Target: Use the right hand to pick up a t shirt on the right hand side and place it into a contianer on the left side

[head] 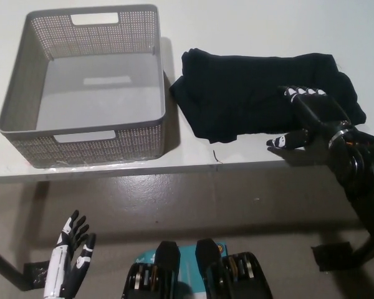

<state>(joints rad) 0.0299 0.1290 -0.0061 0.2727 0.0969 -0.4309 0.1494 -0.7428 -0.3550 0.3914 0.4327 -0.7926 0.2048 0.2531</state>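
The t shirt (255, 93) is black and soft. It lies in a bunched, folded heap with bumpy edges, and a thin thread lies apart from it on the table. It is longer from left to right than from near to far, so its long side runs across the table (249, 22). It sits on the right part of the table, just beside the basket (25, 68) but not in it.

The basket is on the left. It is grey, shaped like a box with rounded corners, and its walls are full of tiny holes. It has cut-out handles on the near and far walls. Its floor is smooth and bare.

The table is white and smooth, with a straight near edge. The floor below it is grey-brown.

The black right hand (305, 115) rests on the right end of the shirt. Its fingers (302, 93) are spread flat on the cloth and the thumb points left near the table edge. It holds nothing.

The white left hand (71, 252) hangs low at the near left, below the table, with its fingers apart and holding nothing.
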